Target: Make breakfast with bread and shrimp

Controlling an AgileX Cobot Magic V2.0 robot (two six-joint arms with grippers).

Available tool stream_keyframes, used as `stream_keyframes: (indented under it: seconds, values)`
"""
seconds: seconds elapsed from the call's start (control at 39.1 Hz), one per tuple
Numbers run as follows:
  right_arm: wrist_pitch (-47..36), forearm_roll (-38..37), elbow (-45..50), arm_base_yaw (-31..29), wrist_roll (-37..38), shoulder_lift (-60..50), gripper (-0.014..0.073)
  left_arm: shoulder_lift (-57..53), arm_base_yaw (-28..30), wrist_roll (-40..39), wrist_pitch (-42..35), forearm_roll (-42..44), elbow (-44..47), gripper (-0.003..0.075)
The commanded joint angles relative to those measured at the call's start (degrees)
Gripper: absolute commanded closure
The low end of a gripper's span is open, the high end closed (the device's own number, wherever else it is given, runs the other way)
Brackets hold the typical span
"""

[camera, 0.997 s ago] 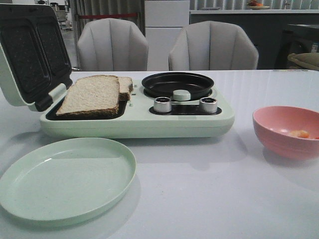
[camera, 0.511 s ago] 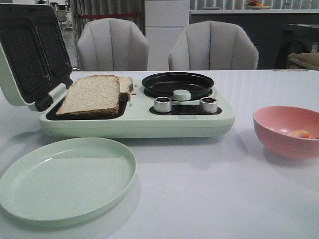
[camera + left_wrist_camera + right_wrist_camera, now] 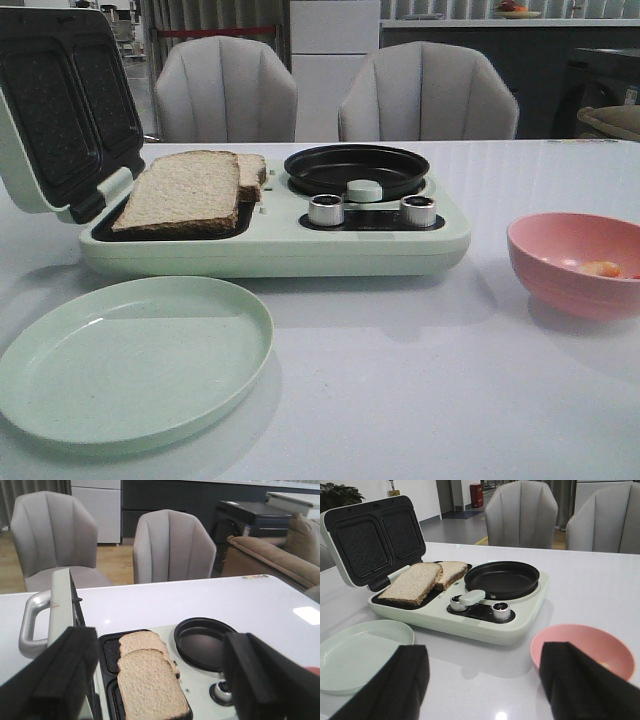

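**A:** Pale green cooker (image 3: 275,240), lid up, bread (image 3: 185,192) in two overlapping slices on its left plate. Shrimp (image 3: 600,268) sits low in the pink bowl (image 3: 560,280), well off to the right. My worry is that it's small and curled, so a pinch against the bowl wall could squirt it out or tip the bowl.

**B:** Agreed. Left tool (image 3: 155,680) is spread wide above the bread, holding and touching nothing. Right tool (image 3: 485,680) is equally wide and empty, hanging over the counter (image 3: 400,380) beside the bowl.
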Motion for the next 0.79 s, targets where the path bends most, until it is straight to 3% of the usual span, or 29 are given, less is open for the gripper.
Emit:
stream_keyframes:
  seconds: [0.0,0.15,0.33,0.59,0.77]
  values:
    - [-4.93,-0.05,-1.57,-0.28,-0.16,0.47,0.0033,4.78,2.79,-3.17,-6.08,-1.45,-5.27,0.0169]
    - [-4.93,-0.05,-1.57,-0.28,-0.16,0.47,0.0033,11.66,11.14,-3.43,-7.33,-8.59,-10.03,0.0179]
    - [-4.93,-0.05,-1.57,-0.28,-0.16,0.47,0.0033,17.36,19.26,-3.43,-6.63,-13.4,-14.13,0.0288]
    - [-4.93,-0.05,-1.57,-0.28,-0.16,0.47,0.0033,27.14,26.6,-2.64,3.68,-16.76,-21.99,0.0323]
    - [-4.93,-0.05,-1.57,-0.28,-0.16,0.47,0.0033,33.82,30.15,9.2,8.23,-31.02,-26.11,0.0323]
